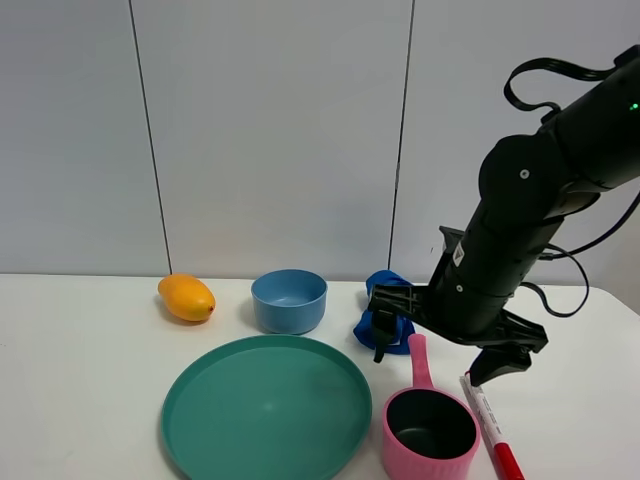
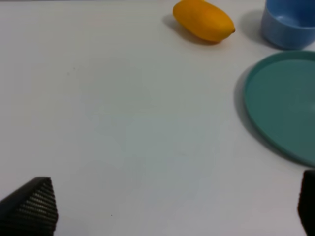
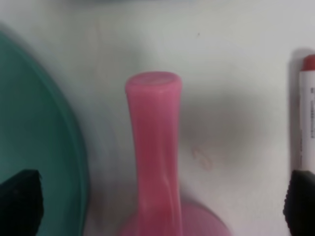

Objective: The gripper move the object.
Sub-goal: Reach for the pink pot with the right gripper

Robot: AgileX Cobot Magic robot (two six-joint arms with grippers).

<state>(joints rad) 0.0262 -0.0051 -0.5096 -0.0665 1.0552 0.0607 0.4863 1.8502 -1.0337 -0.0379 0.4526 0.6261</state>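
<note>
The pink toy saucepan [image 1: 430, 432] stands on the white table at the front right, dark grey inside, its straight handle [image 1: 419, 362] pointing to the back. My right gripper [image 1: 437, 355] is open just above the handle, one black finger on each side, not touching it. In the right wrist view the handle [image 3: 155, 147] runs between the two fingertips [image 3: 19, 201]. My left gripper [image 2: 167, 206] is open and empty over bare table, seen only in the left wrist view.
A green plate [image 1: 267, 408] lies close to the left of the pan. A red and white marker [image 1: 493, 428] lies to its right. At the back are a light blue bowl [image 1: 289, 300], a mango [image 1: 186, 297] and a blue cloth [image 1: 385, 322].
</note>
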